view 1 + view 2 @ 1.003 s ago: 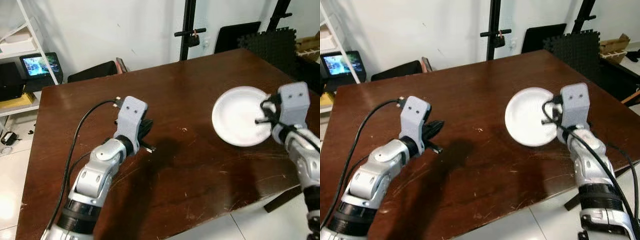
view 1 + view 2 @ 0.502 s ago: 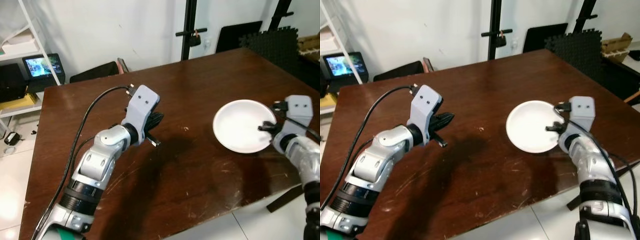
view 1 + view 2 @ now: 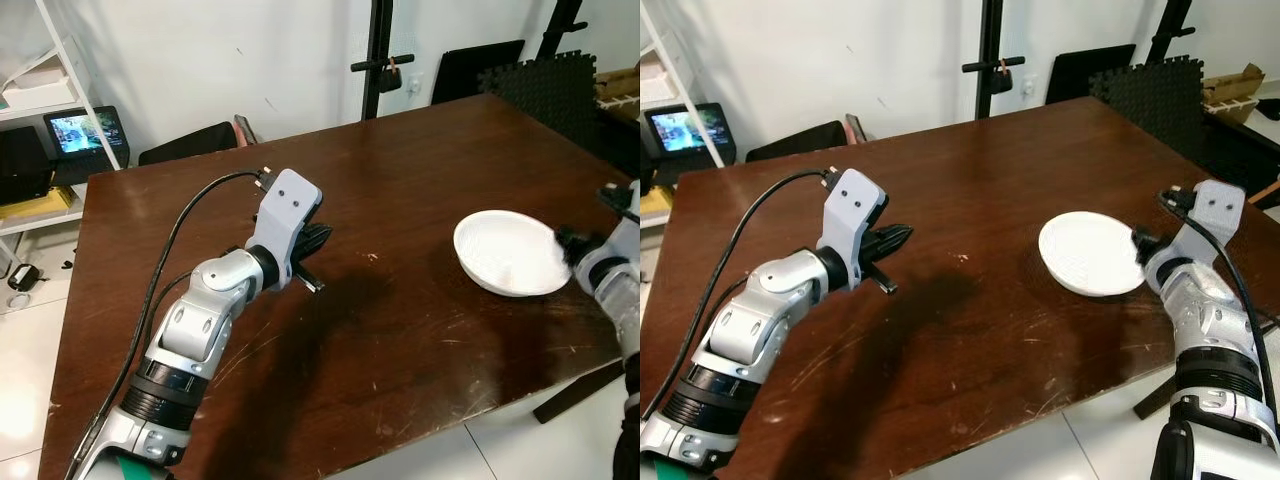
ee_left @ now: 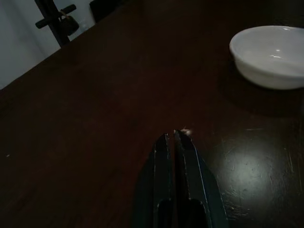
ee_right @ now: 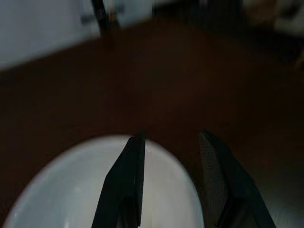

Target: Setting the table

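Note:
A white bowl (image 3: 505, 262) lies flat on the dark brown table (image 3: 400, 170), near its right edge. My right gripper (image 3: 566, 238) is at the bowl's right rim. In the right wrist view its fingers (image 5: 130, 166) stand apart astride the rim, one over the bowl's (image 5: 90, 190) inside and one outside, so it is open. My left gripper (image 3: 316, 284) hovers over the table's left-middle part, shut with nothing in it; in the left wrist view its fingers (image 4: 175, 135) lie together and point ahead across the bare table, with the bowl (image 4: 273, 52) off to the right.
A small pale crumb (image 3: 370, 258) lies on the table between the arms. Behind the table stand a black pole (image 3: 378, 60), black foam mats (image 3: 545, 85) and a white shelf with a small screen (image 3: 82, 132). The table's front edge is close below my arms.
The bowl, held tilted up a second ago, now lies flat and has shifted right with my right gripper. My left arm reached forward early on, then held still.

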